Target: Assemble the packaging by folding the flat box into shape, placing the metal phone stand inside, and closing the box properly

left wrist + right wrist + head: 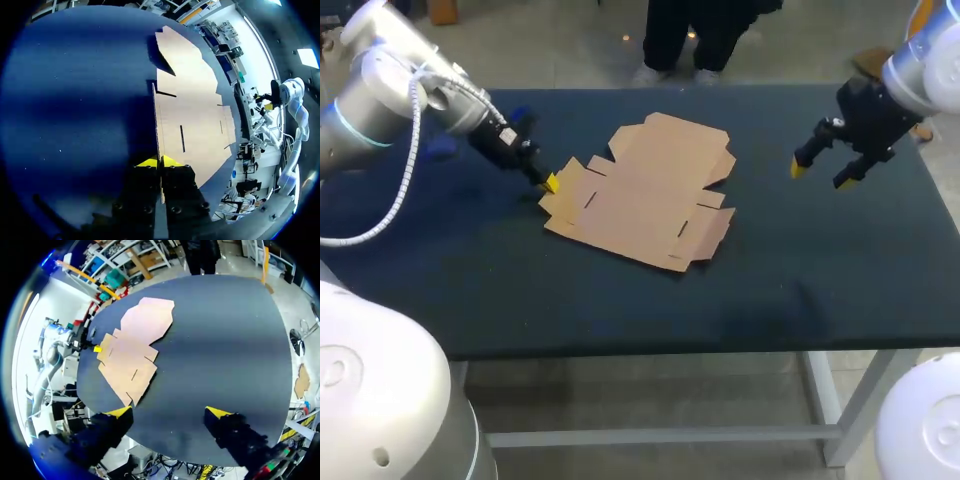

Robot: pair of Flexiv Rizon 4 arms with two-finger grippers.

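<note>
The flat brown cardboard box (pixel 645 190) lies unfolded in the middle of the dark table. My left gripper (pixel 550 182) is at the box's left edge. In the left wrist view its yellow tips (pixel 160 161) are pressed together on the thin edge of the box (pixel 192 120), which runs up between them. My right gripper (pixel 818 174) hangs above the table to the right of the box, open and empty. In the right wrist view the gripper (pixel 169 412) has its fingers wide apart, with the box (pixel 132 347) well ahead of it. No metal phone stand is in view.
The dark table (pixel 800 270) has bare surface all round the box. Its front edge runs along the near side and its right edge lies just beyond my right gripper.
</note>
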